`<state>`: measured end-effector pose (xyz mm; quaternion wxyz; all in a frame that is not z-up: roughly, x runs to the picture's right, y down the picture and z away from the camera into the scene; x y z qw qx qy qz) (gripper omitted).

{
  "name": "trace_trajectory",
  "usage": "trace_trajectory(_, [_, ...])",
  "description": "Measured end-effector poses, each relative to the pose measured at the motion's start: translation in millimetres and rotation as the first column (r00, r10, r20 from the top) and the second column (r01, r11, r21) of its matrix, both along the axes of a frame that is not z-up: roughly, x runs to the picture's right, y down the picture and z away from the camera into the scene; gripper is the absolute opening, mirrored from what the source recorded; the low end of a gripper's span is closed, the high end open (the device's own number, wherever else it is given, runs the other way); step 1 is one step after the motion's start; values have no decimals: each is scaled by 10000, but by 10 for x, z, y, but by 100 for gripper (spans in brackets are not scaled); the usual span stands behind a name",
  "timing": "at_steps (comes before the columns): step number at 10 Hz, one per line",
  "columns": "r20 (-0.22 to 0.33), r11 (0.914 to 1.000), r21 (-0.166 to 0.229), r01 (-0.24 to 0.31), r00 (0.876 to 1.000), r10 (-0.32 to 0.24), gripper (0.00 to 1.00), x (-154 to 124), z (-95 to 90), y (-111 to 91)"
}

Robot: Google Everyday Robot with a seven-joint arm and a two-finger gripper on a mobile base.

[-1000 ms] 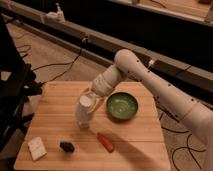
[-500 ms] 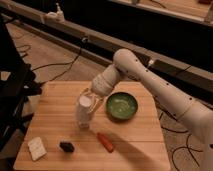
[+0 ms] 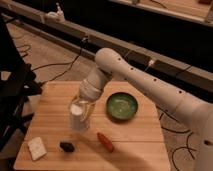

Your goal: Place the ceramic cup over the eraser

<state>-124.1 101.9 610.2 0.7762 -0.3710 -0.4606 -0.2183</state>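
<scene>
Table (image 3: 135, 145) of pale wood slats, read from its left edge: we note a white rectangular block (image 3: 36, 148) near the front left corner, lying flat. Just to its right, also near the front edge, sits the eraser (image 3: 66, 146), a small black lump, uncovered and apart from everything else.

Above and slightly right of the eraser we see the ceramic cup (image 3: 79, 115), white and tapered, carried at the end of the arm. The gripper (image 3: 84, 102) is at the cup's upper part, clamped shut on it; we cannot make out the individual contact, but the cup hangs with the wrist, tilted a little, and we cannot tell whether its base clears the wood.

Further right, an orange-red stick (image 3: 105, 141) lies on the board between the cup and the front edge. Beyond it a green bowl (image 3: 121, 106) rests near the table's right side, under the white forearm.

Our judgement: the step in hand is transport, cup grasped and not yet over the target. The next move calls for shifting the cup toward the front left until it stands above the eraser, mouth turned downward, then lowering it squarely so the rim encloses the lump without nudging it away.
</scene>
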Motion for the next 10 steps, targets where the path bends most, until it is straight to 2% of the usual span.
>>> trace_trajectory(1, [262,9999,-7,118,9996,-118,0,-98,-73,42])
trace_trajectory(2, [768,9997,-35,221,9968,-218,0,-237,-167,95])
trace_trajectory(3, [1266,9995,-115,292,9916,-275,0,-359,-243,143])
trace_trajectory(5, [1909,9985,-253,478,9807,-421,0,-530,-313,232])
trace_trajectory(7, [2084,9956,-253,900,9745,-828,0,-632,-240,387])
trace_trajectory(8, [2036,9937,-205,1106,9735,-1042,0,-657,-180,469])
trace_trajectory(10, [1817,9929,-146,1183,9768,-1137,0,-667,-70,551])
